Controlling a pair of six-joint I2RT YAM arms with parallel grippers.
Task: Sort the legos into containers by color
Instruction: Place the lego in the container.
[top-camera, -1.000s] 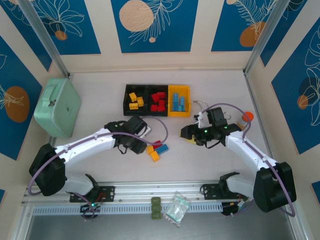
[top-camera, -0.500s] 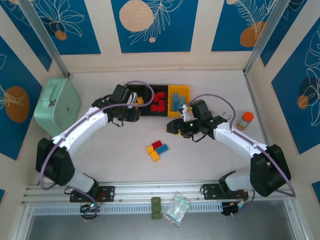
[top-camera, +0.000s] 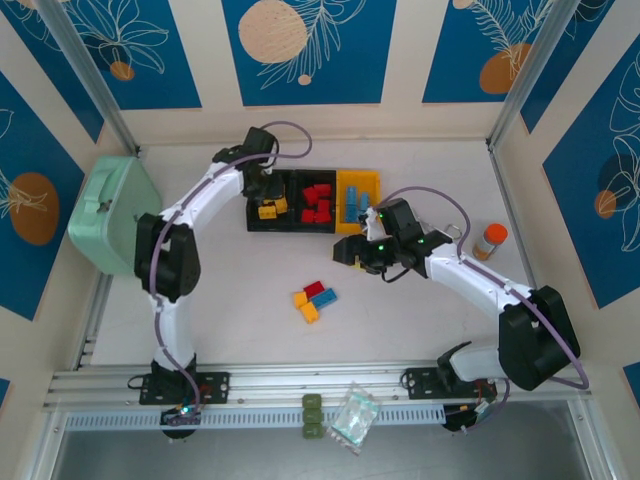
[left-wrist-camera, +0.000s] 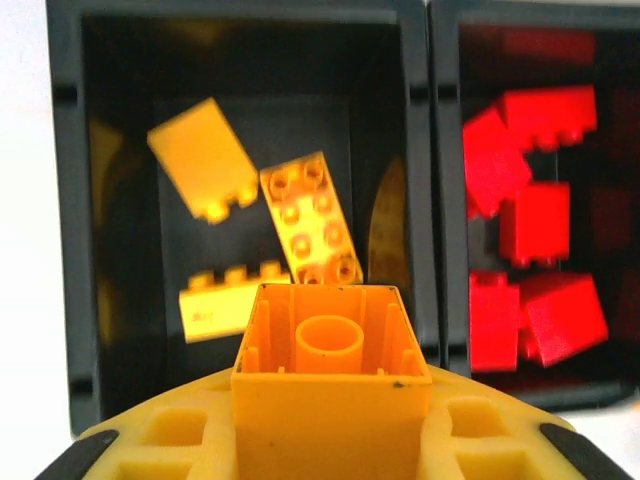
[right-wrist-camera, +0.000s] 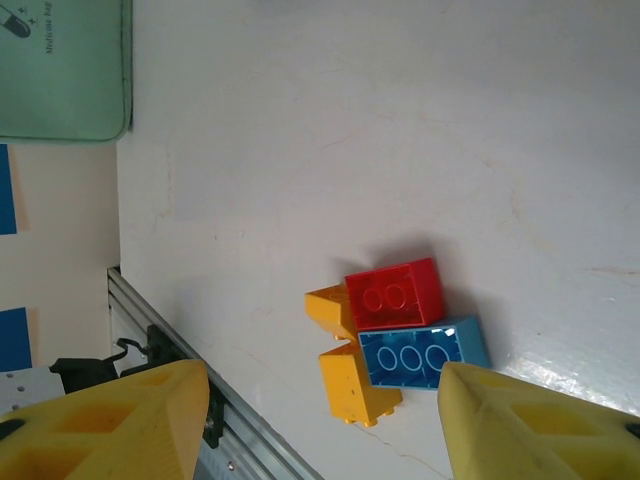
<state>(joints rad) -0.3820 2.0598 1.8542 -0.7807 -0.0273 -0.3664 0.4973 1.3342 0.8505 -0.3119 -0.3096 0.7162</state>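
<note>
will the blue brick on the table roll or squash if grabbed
Probably neither: the blue brick looks like hard, boxy plastic lying flat. Its glossy faces may slip a little. It lies against the red brick and a yellow brick, so a push would likely shove them too.

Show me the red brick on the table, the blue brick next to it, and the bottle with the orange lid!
red brick (right-wrist-camera: 395, 293), right wrist view, its studded top.
blue brick (right-wrist-camera: 420, 352), right wrist view, its studded top.
orange-capped bottle (top-camera: 494, 234), top external view, its cap.
</note>
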